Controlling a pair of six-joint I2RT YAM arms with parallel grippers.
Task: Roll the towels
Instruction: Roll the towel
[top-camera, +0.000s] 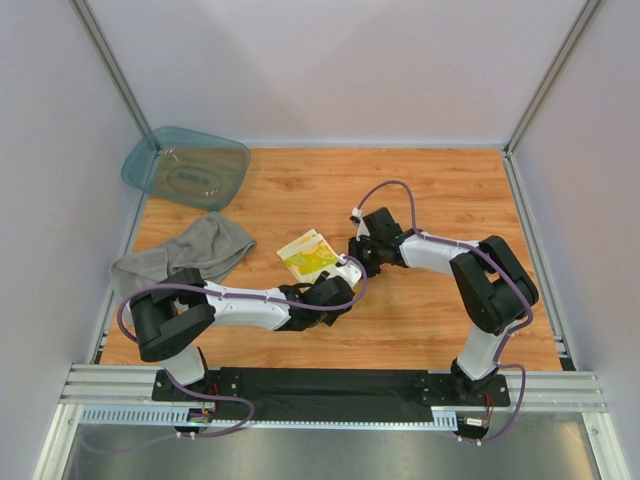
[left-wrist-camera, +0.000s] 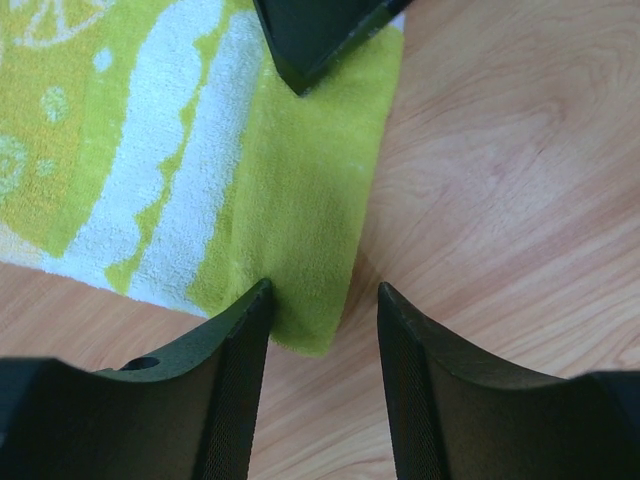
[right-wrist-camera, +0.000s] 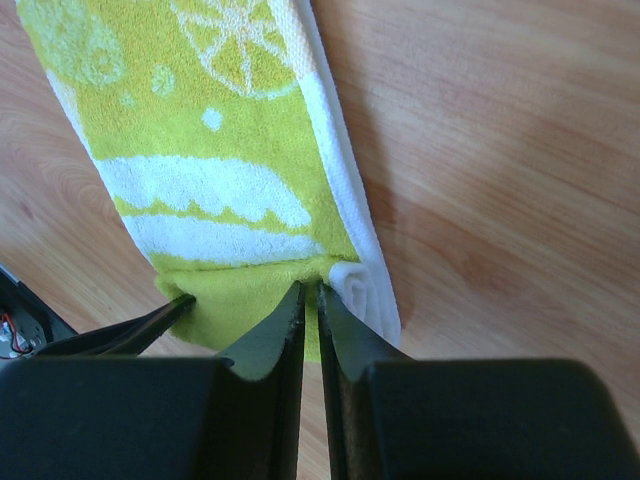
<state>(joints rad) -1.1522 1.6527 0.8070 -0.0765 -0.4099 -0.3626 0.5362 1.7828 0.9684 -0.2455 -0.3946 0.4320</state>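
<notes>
Small yellow-and-white patterned cloth (top-camera: 308, 256): centre of frame, mostly flat, lower-right end folded over once; rolling barely begun.
Right gripper (right-wrist-camera: 310, 292): jaws pinched together on that folded end.
Left gripper (left-wrist-camera: 322, 295): jaws apart, astride its corner.
Large grey terry towel (top-camera: 190, 255): centre-left, crumpled, not yet rolled.

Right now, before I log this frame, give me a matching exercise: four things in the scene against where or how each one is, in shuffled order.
Column 1
1. grey towel
2. teal tub
3. left tool
4. right tool

Column 2
A. shut on an edge of the yellow-and-white patterned cloth
B. in the far left corner of the table
C. open, with one finger over that cloth's corner and the other over bare wood
D. crumpled at the table's left side, with neither arm touching it

Pairs: 1-D, 2-B, 3-C, 4-A
</notes>
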